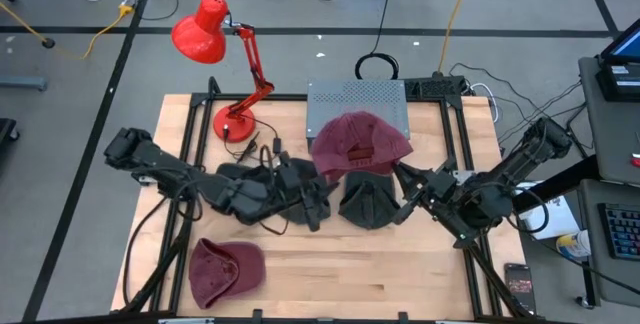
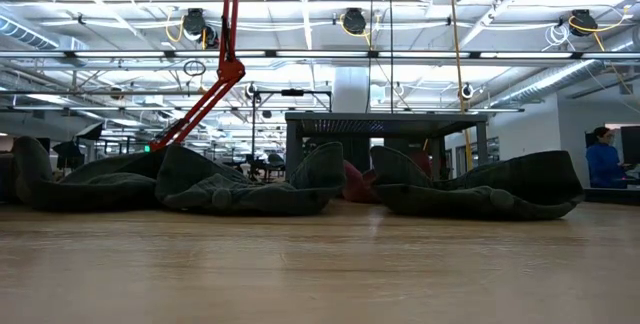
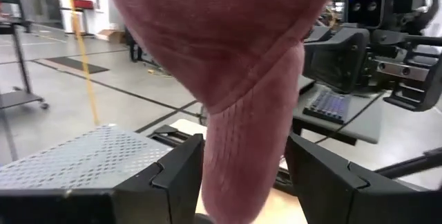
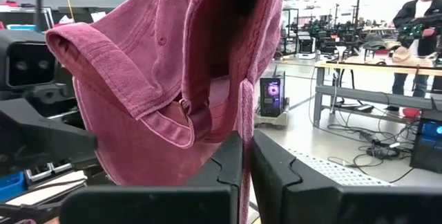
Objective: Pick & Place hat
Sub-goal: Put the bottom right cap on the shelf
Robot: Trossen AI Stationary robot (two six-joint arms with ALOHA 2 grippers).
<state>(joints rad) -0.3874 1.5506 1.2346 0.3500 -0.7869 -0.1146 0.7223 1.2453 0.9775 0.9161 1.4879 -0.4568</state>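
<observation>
A maroon hat point(image 1: 360, 144) hangs above the table's middle, just in front of a grey perforated box point(image 1: 357, 107), held by my right gripper. My left gripper point(image 3: 245, 175) reaches it from the table's left and is still part open around its brim. My right gripper point(image 4: 246, 155) reaches it from the right and is shut on the hat's thin edge. In the high view the left fingers point(image 1: 322, 176) and right fingers point(image 1: 403, 179) sit at the hat's near side. A second maroon hat point(image 1: 227, 269) lies flat near the table's front left. My left gripper has the hat's stitched brim point(image 3: 248, 134) between its two fingers, which stand well apart with the brim filling the gap. The fingers point level, coming from the table's left. The crown rises beyond them, clear of the table. My right gripper pinches the hat's thin edge between its two shut fingers. The fingers point level, coming from the table's right. The hat's inside faces this gripper and the hat is clear of the table.
Dark hats lie on the table under the arms point(image 1: 250, 189) and in the middle point(image 1: 370, 202). A red desk lamp point(image 1: 215, 34) stands at the far left. Bare wood shows along the near edge. People stand in the room beyond point(image 4: 418, 30) point(image 2: 603, 159).
</observation>
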